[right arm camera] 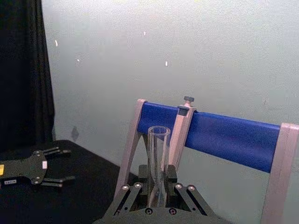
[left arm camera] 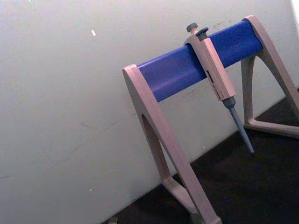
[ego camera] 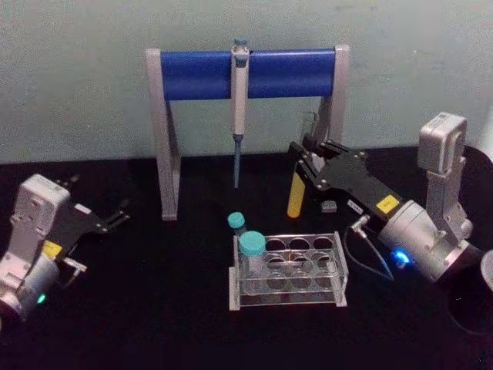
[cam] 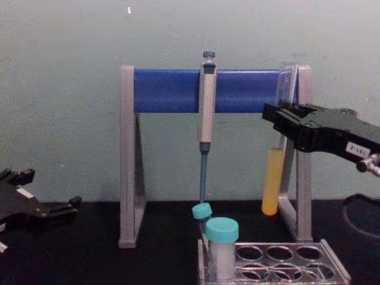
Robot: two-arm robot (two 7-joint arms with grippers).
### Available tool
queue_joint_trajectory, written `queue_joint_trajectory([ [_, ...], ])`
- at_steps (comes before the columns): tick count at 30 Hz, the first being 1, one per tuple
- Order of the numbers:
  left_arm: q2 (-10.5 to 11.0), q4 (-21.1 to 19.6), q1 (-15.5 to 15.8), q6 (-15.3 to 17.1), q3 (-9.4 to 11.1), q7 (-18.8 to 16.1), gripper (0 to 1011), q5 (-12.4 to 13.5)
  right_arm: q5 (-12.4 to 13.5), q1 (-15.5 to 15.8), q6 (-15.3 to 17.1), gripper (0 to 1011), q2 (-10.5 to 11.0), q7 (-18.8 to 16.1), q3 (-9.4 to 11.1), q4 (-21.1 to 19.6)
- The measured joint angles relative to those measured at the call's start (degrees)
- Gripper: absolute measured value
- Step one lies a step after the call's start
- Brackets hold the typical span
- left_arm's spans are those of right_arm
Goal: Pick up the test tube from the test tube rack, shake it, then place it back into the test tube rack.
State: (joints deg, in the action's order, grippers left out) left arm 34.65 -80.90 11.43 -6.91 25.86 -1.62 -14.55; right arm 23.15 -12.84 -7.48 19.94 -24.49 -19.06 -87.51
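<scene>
The right gripper [ego camera: 306, 159] is clamped on the test tube [ego camera: 296, 196], holding it upright in the air behind the test tube rack [ego camera: 336, 254]. The pickup looks done; the shaking and the return are seemingly left. The left gripper [ego camera: 115, 217] sits parked at the left, fingers spread

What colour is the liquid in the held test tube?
Yellow, in the lower part of the test tube. Clearest in the chest view.

The right gripper [ego camera: 302, 160] is held up high, reaching forward from the right side. Its fingers squeeze the test tube [ego camera: 296, 197], which hangs straight down below them. The left gripper [ego camera: 117, 216] sits low on the left, fingers apart.
</scene>
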Motion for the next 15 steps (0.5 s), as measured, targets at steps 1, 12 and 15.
queue_joint_trajectory([
  [1,0.00,0.00,0.00,0.00,0.00,0.00,1001,0.00,-0.03,0.05,0.02,232,-0.01,-0.01,0.05,-0.07],
  [12,0.00,0.00,0.00,0.00,0.00,0.00,1001,0.00,0.02,0.48,0.16,232,-0.10,-0.06,0.39,-0.39],
  [15,0.00,0.00,0.00,0.00,0.00,0.00,1001,0.00,0.14,0.62,0.18,232,-0.06,-0.18,0.51,-0.57],
])
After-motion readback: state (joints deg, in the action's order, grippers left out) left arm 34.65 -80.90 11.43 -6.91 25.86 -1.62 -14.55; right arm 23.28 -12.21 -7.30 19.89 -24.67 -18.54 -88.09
